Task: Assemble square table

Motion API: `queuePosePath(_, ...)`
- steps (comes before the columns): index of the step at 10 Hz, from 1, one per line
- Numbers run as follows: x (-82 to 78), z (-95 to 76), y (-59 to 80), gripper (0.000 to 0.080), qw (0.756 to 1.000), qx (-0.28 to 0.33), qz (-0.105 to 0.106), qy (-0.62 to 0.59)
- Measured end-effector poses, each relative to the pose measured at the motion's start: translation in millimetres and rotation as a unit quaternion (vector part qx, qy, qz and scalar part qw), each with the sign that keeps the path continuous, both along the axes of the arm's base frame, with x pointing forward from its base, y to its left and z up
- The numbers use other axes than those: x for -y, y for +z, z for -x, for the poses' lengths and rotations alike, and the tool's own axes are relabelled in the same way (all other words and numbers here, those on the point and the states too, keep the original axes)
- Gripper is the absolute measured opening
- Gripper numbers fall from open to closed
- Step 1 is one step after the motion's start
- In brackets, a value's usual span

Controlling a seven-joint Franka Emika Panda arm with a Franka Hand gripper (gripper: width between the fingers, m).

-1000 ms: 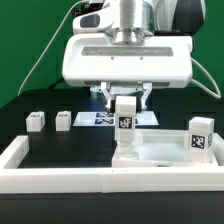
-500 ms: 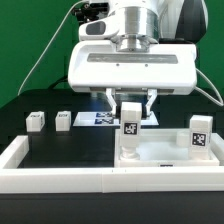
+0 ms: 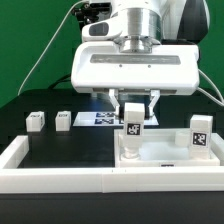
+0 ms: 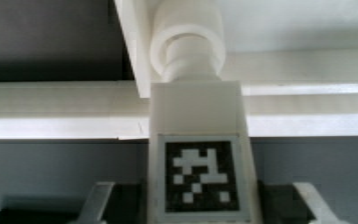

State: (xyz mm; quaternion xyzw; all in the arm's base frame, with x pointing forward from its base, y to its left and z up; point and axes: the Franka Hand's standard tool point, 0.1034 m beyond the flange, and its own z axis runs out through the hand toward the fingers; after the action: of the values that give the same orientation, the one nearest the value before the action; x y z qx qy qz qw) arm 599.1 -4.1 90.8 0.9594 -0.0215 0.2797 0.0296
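Note:
My gripper (image 3: 131,112) is shut on a white table leg (image 3: 131,130) and holds it upright, its black-and-white tag facing the exterior camera. The leg's lower end meets the left corner of the white square table top (image 3: 168,153), which lies against the border wall. Whether it sits in a hole cannot be told. A second tagged leg (image 3: 200,139) stands on the slab's right side. In the wrist view the held leg (image 4: 199,150) fills the middle, with a finger (image 4: 108,202) on either side of it.
Two more legs (image 3: 36,121) (image 3: 64,119) lie on the black table at the exterior view's left. The marker board (image 3: 98,119) lies behind the gripper. The low white border wall (image 3: 60,172) runs along the front and sides.
The gripper has carried the leg a little toward the exterior view's right and slightly lower, over the slab's corner. Its grip has not changed.

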Motion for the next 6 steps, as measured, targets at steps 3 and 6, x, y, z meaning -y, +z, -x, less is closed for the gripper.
queuePosePath(3, 2.2, 4.7, -11.6, 0.0292, 1.000, 0.001, 0.006, -0.001)
queuePosePath(6, 3.1, 5.8, -15.5, 0.0292, 1.000, 0.002, 0.008, -0.001)
